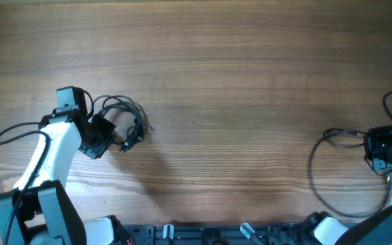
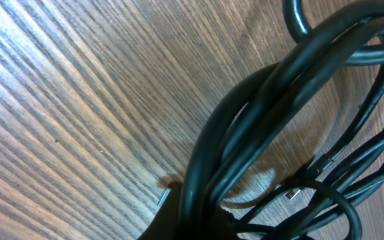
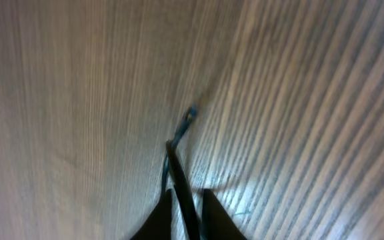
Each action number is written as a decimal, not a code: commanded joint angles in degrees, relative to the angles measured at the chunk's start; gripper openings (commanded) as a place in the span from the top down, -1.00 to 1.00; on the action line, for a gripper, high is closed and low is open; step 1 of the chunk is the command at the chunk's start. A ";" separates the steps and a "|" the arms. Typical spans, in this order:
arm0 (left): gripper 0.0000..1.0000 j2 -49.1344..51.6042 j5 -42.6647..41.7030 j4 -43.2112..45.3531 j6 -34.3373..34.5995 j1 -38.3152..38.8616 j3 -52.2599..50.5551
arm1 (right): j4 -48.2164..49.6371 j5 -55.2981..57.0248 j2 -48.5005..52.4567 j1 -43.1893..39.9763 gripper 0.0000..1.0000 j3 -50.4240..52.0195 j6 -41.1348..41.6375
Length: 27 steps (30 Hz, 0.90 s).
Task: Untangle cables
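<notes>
Wood table (image 1: 237, 82): left end effector (image 1: 116, 139) grips cables (image 2: 245, 133) (looped).

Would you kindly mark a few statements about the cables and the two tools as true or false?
1. A coiled bundle sits at the left tool. True.
2. The right tool works at the centre of the table. False: it is at the right edge.
3. A single cable runs between the right tool's fingers. True.
4. That cable touches the bundle. False: they lie far apart, at opposite ends of the table.
</notes>
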<state>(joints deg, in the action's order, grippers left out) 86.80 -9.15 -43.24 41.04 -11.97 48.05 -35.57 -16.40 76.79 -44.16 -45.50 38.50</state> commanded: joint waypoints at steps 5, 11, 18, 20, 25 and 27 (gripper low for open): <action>0.92 0.33 -1.31 0.79 -1.68 3.30 -0.70 | 6.10 -3.04 -0.76 9.92 -0.13 -0.50 -10.10; 0.87 0.33 -1.31 1.90 -1.64 6.27 -0.70 | 6.34 6.16 2.01 17.86 -0.50 -0.50 -11.56; 0.79 0.33 -1.33 2.49 -1.62 7.74 -0.70 | 1.16 13.94 7.58 32.70 -0.51 -0.50 -12.74; 0.79 0.33 -1.33 2.40 -1.62 7.74 -0.70 | 0.72 18.58 10.27 36.30 -0.49 -0.50 -10.10; 0.79 0.33 -1.33 1.84 -1.64 7.74 -0.72 | 3.19 25.83 19.19 38.32 -0.48 -0.50 -8.07; 0.80 0.33 -1.31 1.84 -1.64 7.74 -0.72 | 5.31 24.22 22.58 38.32 -0.10 -0.50 -8.09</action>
<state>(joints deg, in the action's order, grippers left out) 86.80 -9.96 -41.12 40.56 -4.54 47.94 -31.99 5.93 94.15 -5.82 -46.33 29.21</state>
